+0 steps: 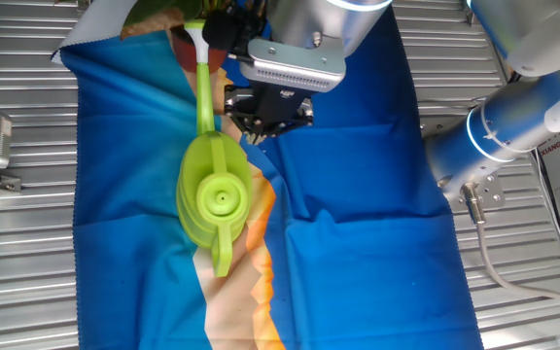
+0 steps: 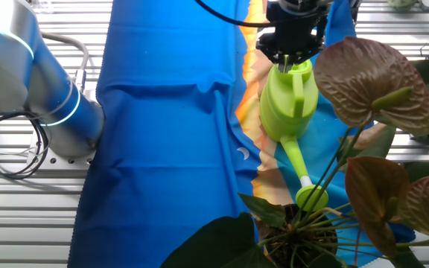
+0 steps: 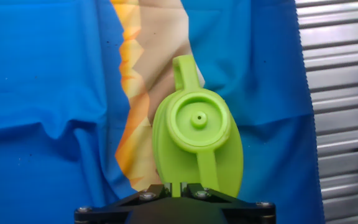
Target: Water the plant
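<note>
**Can in line with plant, grasp not confirmed**

Leaves fill the foreground of the other fixed view: the plant (image 2: 363,97), broad reddish-brown blades on thin stalks rising from a dark root clump at the bottom edge. One plant counted.

Watering can (image 2: 287,104): one, lime-green plastic, lying on the cloth (image 2: 162,112). Its long spout runs from the body toward the plant, and the round spout head sits just beside the root clump. In one fixed view the spout tip reaches the leaves at the top edge.

End effector (image 2: 292,58): one, on the single arm, positioned above the can, toward its spout side, nearer the plant. In the hand view the fingers sit at the bottom edge with the handle strap running to the right of them. They are beside it, not clamped on it; whether they are fully closed, I cannot tell.

Cloth: one, blue with an orange and beige band, spread on the ribbed metal table (image 1: 17,243).

Judgement: step in hand is taking hold of the can. Next move calls for a firm pinch on the handle, a lift, then tipping the spout down over the plant's base.
</note>
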